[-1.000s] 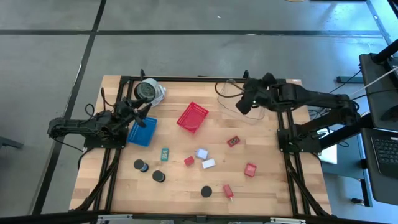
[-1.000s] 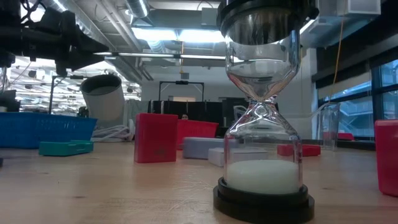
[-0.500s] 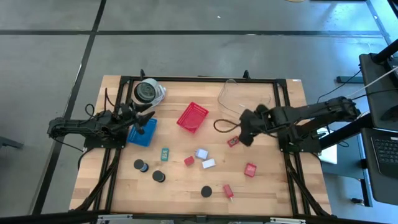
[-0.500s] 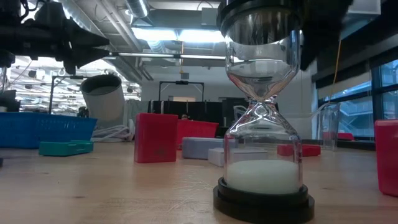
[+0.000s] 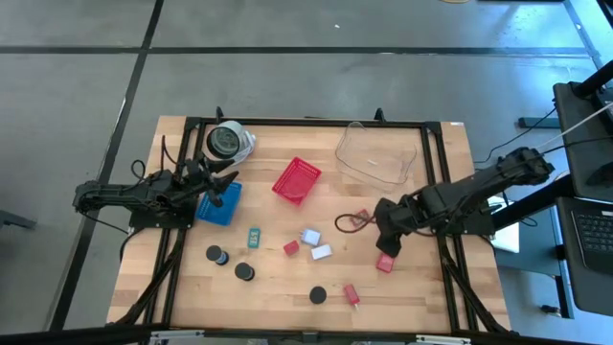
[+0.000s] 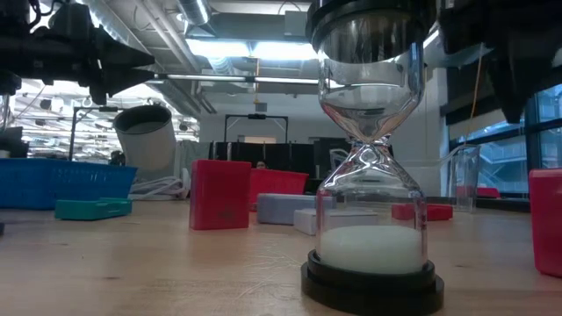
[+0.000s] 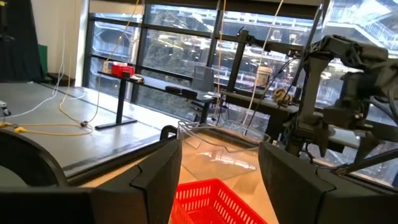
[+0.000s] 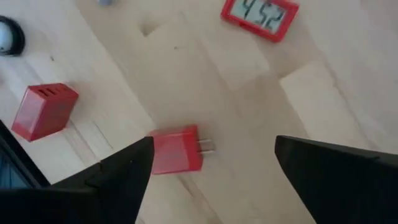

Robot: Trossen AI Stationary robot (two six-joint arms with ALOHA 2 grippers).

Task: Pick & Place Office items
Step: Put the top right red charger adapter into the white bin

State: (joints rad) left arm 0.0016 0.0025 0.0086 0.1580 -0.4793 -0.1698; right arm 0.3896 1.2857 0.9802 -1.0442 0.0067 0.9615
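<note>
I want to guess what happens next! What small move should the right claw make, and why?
Probably lower down: the right gripper hangs open over the small red plastic block with metal prongs, which lies between its fingers, ungripped. The left gripper waits by the blue square tray.

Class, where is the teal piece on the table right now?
In the high view, the teal piece lies left of centre, just below the blue tray.
</note>
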